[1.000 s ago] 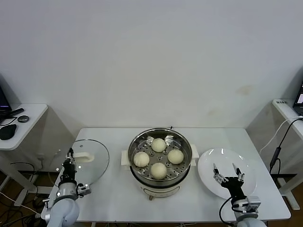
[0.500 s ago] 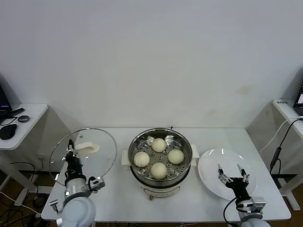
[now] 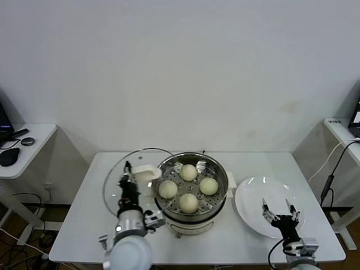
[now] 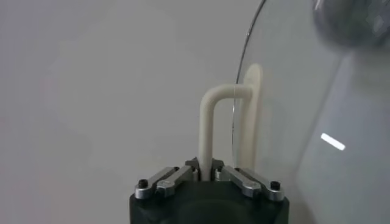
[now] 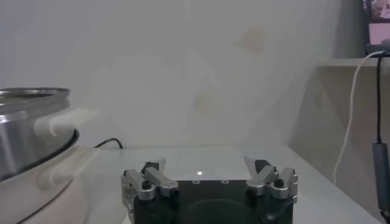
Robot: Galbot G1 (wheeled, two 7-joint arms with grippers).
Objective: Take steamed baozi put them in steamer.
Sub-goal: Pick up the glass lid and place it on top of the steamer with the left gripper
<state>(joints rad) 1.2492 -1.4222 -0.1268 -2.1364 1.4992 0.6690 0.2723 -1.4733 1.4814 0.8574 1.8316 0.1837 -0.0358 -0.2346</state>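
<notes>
four small round cream-white steamed baozi [image 3: 188, 188] sit on the perforated tray inside the one round shiny stainless-steel steamer [image 3: 189, 192] mid-table, so loading looks done. over the last sec the left gripper [image 3: 127, 179], pinched on the white handle of the one round glass lid [image 3: 121, 178], has carried it from the table's left edge to just beside the steamer, prob. to cover it. the right gripper [image 3: 279, 211] hovers, fingers spread, holding nothing, over the one flat white plate [image 3: 253, 197].
</notes>
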